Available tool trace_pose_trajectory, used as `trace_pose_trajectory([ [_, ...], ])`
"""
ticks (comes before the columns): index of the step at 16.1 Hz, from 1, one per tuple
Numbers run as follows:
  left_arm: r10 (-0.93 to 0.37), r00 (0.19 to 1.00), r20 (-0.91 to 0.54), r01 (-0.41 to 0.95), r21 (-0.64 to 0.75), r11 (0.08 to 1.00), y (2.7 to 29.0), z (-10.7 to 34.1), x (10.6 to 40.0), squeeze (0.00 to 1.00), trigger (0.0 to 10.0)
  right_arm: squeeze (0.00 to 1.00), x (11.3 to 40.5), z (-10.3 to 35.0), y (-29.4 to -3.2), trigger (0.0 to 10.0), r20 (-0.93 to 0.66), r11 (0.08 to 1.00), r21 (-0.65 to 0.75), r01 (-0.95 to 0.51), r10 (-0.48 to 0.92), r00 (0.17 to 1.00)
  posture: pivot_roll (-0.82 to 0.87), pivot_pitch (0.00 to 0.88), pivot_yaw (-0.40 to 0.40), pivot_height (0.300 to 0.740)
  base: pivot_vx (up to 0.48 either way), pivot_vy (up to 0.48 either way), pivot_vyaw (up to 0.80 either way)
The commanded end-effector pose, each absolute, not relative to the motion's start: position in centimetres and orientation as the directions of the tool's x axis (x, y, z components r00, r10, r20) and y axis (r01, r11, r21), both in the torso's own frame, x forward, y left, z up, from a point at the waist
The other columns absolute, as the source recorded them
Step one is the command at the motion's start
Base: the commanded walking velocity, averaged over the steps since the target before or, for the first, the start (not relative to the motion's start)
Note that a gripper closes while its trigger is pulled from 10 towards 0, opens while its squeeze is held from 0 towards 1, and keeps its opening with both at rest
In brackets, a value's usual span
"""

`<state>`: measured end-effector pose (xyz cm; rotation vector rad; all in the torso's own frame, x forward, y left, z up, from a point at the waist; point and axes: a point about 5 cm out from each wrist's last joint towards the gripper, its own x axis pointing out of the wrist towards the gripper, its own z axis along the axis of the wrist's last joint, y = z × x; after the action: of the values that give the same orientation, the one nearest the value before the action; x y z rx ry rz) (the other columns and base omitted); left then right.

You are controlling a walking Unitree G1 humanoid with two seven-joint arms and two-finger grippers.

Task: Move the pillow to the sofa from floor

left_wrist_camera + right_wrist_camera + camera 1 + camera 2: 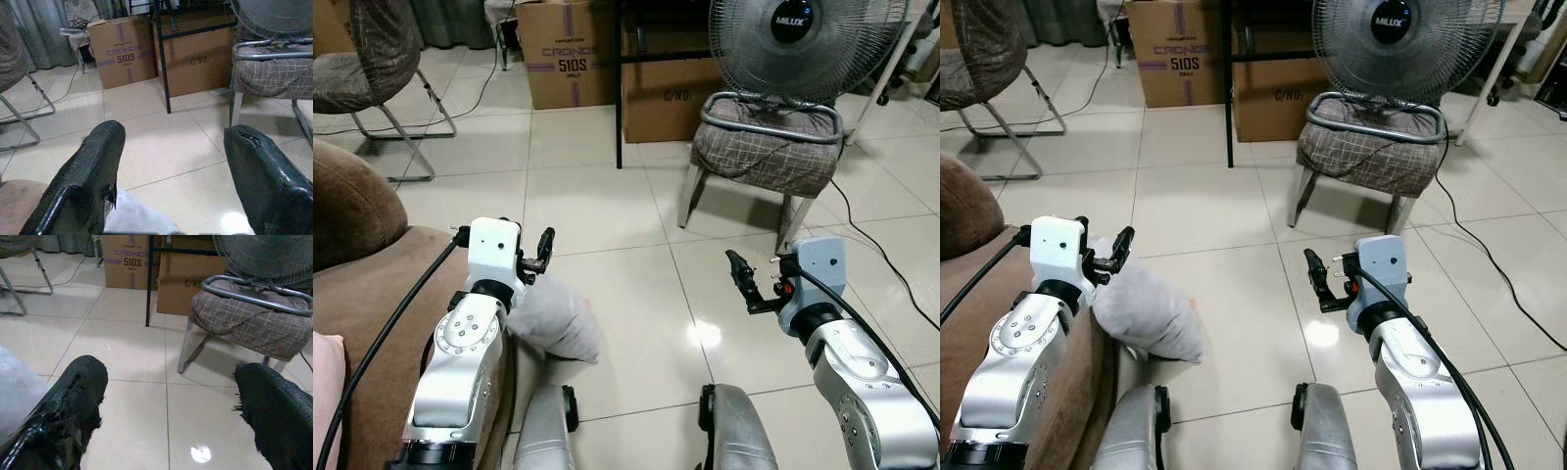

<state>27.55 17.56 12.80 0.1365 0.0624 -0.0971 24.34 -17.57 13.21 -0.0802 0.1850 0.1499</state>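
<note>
A grey pillow (558, 318) lies on the tiled floor against the front of the brown sofa (372, 264), which is at my left. My left gripper (533, 257) hovers just above the pillow's near top edge, its fingers open and holding nothing; the pillow's corner (132, 220) shows below and between the fingers. My right gripper (744, 279) is open too, held over bare tile to the right of the pillow, about a tile's width away. The pillow's edge (14, 391) appears at the side of the right wrist view.
A padded stool (769, 147) carrying a fan (803, 39) stands ahead on the right, with a cable (891, 264) trailing over the floor. Cardboard boxes (568, 54) stand at the back. A metal-framed chair (372, 59) is at far left. A pink cushion (323, 392) lies on the sofa.
</note>
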Motion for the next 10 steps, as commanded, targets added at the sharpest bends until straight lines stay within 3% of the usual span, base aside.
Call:
trace_pose_trajectory([
  [1,-0.084,0.994,-0.066,0.092,0.130,0.987,17.6,12.7,27.7,0.09,10.0,0.00,24.7,13.6,-17.5,10.0,-0.171,0.984,-0.071,-0.164,0.150,0.974,-0.02,0.000,0.018,0.585,0.319,0.000,0.00],
  [10,-0.041,0.997,-0.072,0.048,0.111,0.993,18.5,12.5,27.9,0.09,10.0,0.00,25.4,13.9,-17.8,10.0,-0.190,0.974,-0.129,-0.186,0.159,0.969,-0.03,0.000,0.013,0.585,0.327,0.000,0.00],
])
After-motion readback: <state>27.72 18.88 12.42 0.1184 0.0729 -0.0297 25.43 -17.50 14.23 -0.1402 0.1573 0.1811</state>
